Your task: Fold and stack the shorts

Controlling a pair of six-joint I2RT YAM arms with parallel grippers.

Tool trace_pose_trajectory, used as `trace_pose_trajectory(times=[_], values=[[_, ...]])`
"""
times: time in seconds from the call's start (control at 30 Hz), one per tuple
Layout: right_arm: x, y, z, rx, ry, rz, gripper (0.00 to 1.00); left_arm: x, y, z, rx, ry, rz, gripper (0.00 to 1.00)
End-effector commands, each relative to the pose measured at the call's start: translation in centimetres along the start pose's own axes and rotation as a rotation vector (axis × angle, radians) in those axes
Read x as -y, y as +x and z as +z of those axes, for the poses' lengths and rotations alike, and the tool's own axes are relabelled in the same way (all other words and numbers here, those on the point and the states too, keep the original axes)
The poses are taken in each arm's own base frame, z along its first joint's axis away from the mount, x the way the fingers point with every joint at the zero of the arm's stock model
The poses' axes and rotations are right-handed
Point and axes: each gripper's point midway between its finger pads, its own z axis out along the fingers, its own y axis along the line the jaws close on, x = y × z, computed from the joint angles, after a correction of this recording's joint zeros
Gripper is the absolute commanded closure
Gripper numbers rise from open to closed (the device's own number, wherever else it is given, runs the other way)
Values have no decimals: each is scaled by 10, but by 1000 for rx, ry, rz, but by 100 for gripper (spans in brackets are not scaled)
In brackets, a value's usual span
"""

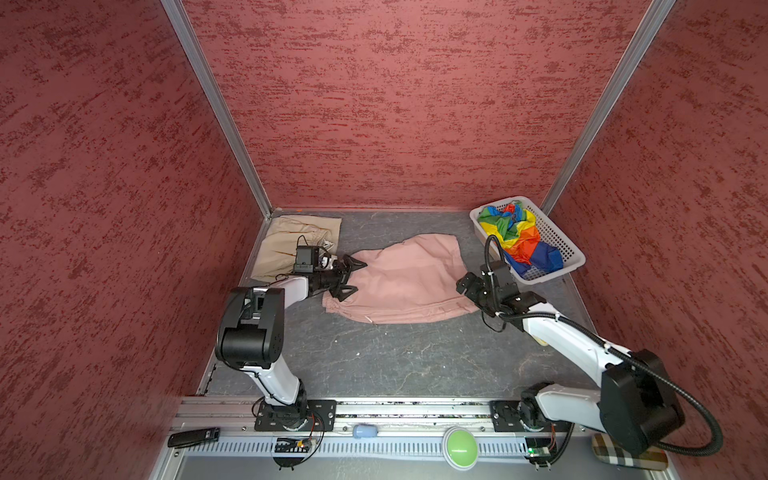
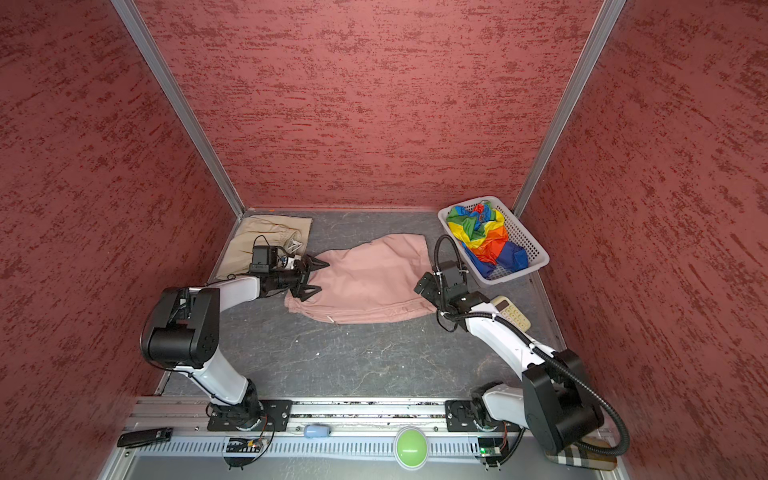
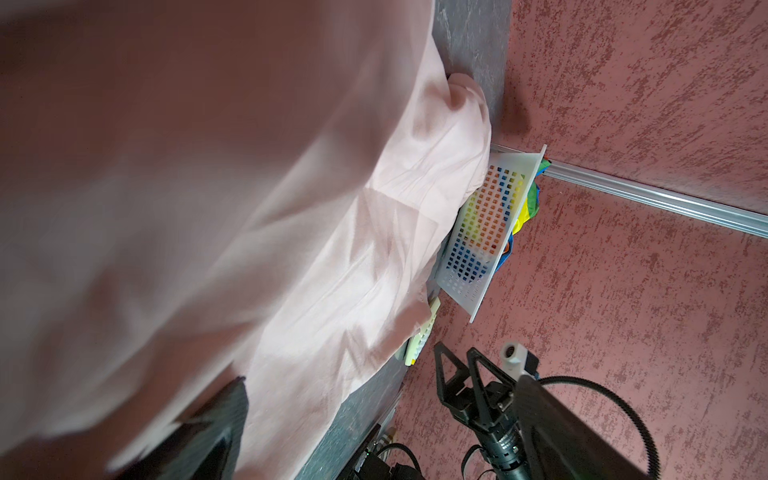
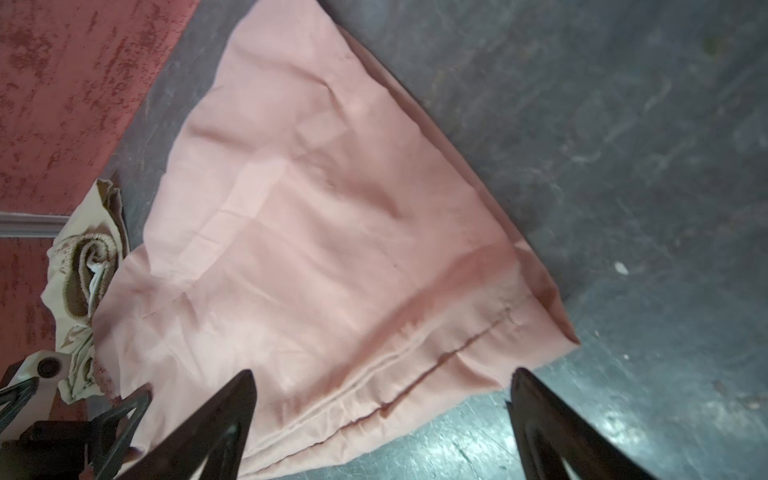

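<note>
Evidently light and limp, the dusty pink cloth shorts (image 1: 409, 280) are lying spread in the middle of the worktop (image 1: 374, 357), likely sagging wherever lifted; pinching the thick seamed corners is looking safest. Left fingers (image 1: 353, 262) are gaping at their left edge, right fingers (image 4: 216, 424) are gaping over the right.

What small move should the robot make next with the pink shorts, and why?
Probably close the right gripper on the edge of the pink shorts: its jaws stand open over that edge, the left gripper is open at the opposite side, so nothing holds them yet.
</note>
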Motion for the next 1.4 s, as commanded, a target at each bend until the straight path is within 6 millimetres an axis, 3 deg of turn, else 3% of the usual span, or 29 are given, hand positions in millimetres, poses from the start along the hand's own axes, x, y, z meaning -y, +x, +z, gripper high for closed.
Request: trace_pose_trajectory(times=[0.0,0.17,0.37,0.57,0.7,0.83,0.97,1.07,1.2,1.37], values=[[-11,0,9,6,-85,134,11,-3,3,-2,-12,-6,15,1],[-9,6,32,-19,-86,163,20,-6,5,-5,-10,-8,15,1],[-12,-2,41,-4,-64,146,32,-12,3,-7,-3,-11,4,1],[9,-4,57,-2,3,135,49,-16,0,-9,0,-9,-8,1],[10,-8,61,0,8,122,67,-16,0,-9,0,-8,-10,1],[-13,-23,45,21,-34,61,99,-18,0,-8,-4,-9,-16,1],[-38,-33,2,69,-89,-7,100,-21,1,-8,-4,-11,-22,1],[-32,-24,-13,65,-83,-24,100,-23,1,-7,-4,-15,-24,1],[3,3,1,13,-40,4,100,-25,0,-7,-2,-18,-30,1],[33,29,20,-41,6,27,100,-29,-1,-10,4,-36,-34,0]])
